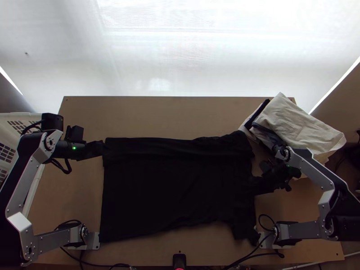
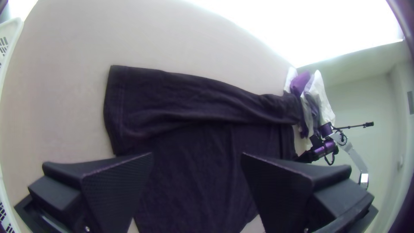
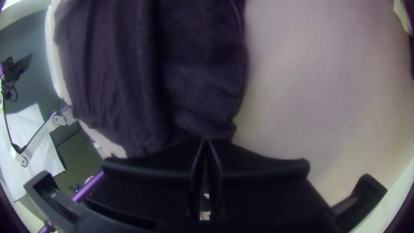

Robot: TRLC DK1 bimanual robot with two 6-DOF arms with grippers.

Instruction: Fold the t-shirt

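T-shirt [image 1: 175,193] lies spread on the table [image 1: 148,117], hem end left, neck end right, with its far side apparently turned inward as a long strip [image 2: 185,97]. Left gripper [image 2: 196,156] is at the hem end, near the far left corner, fingers wide apart with nothing between them. Right gripper [image 3: 206,140] is at the neck end, fingertips together at the cloth's edge, with fabric pinched between them. Step in hand, as judged: take hold at both ends for the next lengthwise fold. Left fingers should straddle the hem squarely and take all the layers wanted, else the strip may slip open. Before any lift, confirm the right grip; then raise both ends together, with light tension, and lay the cloth down level. Uneven pull would probably skew the body or drag the near sleeve [image 1: 245,225], which juts toward the near right. Material: black, matt, soft-looking knit; stitched line parallel to the hem, flat at the left, shallow creases running lengthwise, more puckering toward the neck. Finger pads are broad, flat wedges with a finely ribbed face. Pale cloth [image 1: 297,128], rumpled and plain, sits far right; white basket [image 1: 15,116] with slotted walls stands left.
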